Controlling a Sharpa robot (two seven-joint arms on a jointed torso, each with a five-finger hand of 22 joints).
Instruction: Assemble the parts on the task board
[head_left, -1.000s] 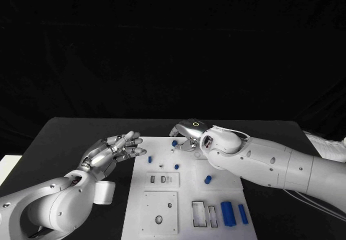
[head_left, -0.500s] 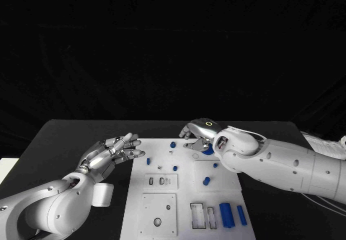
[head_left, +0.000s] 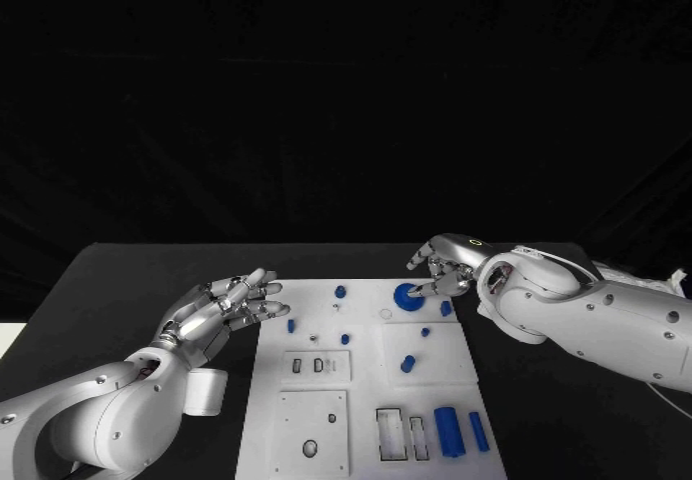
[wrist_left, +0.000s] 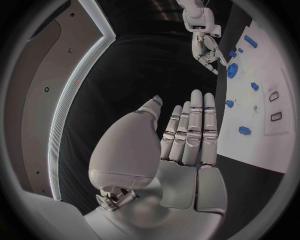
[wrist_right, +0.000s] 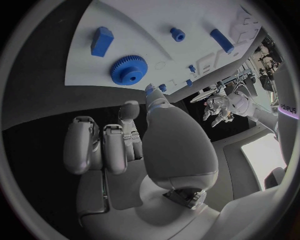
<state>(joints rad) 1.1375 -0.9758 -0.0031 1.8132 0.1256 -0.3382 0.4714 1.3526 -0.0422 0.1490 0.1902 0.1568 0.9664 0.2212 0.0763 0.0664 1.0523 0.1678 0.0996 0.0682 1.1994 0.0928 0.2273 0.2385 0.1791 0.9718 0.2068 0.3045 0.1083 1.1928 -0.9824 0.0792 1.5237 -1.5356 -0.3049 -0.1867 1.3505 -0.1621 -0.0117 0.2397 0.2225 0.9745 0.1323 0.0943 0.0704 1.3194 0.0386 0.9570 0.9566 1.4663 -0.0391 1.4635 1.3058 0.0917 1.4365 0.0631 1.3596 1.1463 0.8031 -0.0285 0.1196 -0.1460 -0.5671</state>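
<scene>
The white task board lies in the middle of the black table. A blue gear lies flat near its far right corner. My right hand hangs just over the gear with its fingertips beside it, bent down and holding nothing. In the right wrist view the gear lies beyond the fingers, apart from them. My left hand hovers at the board's left edge, fingers spread and empty. Small blue parts are scattered on the board. Two blue bars lie at its near right.
Near the board's front are rectangular slots and two raised plates with holes. A small blue block lies right of the gear. Bare black table stretches to the left of the board.
My right hand has moved to the right across the board's far edge, uncovering the blue gear it had hidden. The left hand has stayed about where it was.
</scene>
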